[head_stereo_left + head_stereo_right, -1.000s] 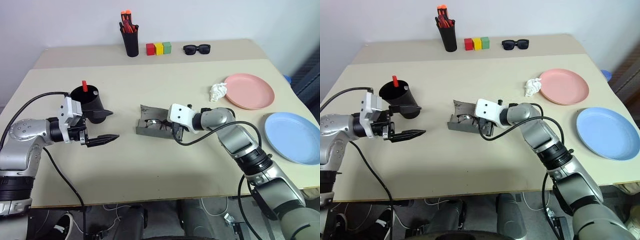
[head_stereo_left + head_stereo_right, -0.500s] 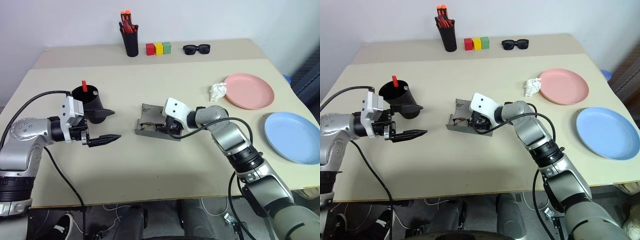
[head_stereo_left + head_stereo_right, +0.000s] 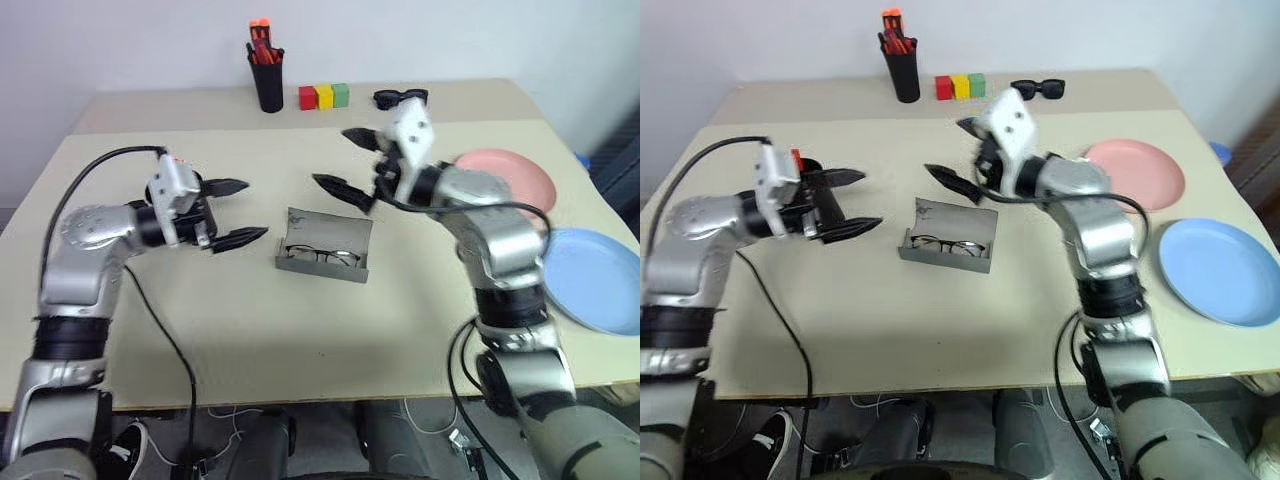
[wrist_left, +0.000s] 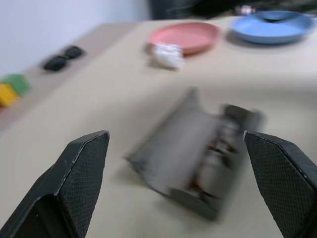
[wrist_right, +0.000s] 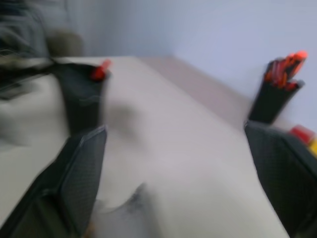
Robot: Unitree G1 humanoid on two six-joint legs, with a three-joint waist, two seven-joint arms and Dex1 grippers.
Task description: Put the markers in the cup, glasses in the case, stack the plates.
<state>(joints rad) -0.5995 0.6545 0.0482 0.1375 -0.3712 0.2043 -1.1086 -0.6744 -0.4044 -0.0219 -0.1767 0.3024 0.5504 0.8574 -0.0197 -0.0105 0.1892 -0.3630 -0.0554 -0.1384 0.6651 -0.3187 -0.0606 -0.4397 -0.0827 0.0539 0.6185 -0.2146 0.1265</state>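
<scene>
The grey case (image 3: 331,224) lies open mid-table with the wire-rimmed glasses (image 3: 320,256) inside it. My right gripper (image 3: 334,157) hangs open above and just behind the case, holding nothing. Left of the case, my left gripper (image 3: 252,210) is open and empty, pointing toward it. The black cup (image 5: 81,101) stands behind my left hand, a red marker (image 5: 101,69) sticking up out of it. The pink plate (image 3: 1150,172) and the blue plate (image 3: 1220,270) lie apart on the right side of the table.
A tall black pen holder (image 3: 267,85) with orange-red pens, coloured blocks (image 3: 322,96) and black sunglasses (image 3: 400,97) line the far edge. A crumpled white wad (image 4: 167,53) sits near the pink plate.
My right gripper opened, let go of the glasses in the case and rose up and back from it. My left gripper moved up and closer to the case.
</scene>
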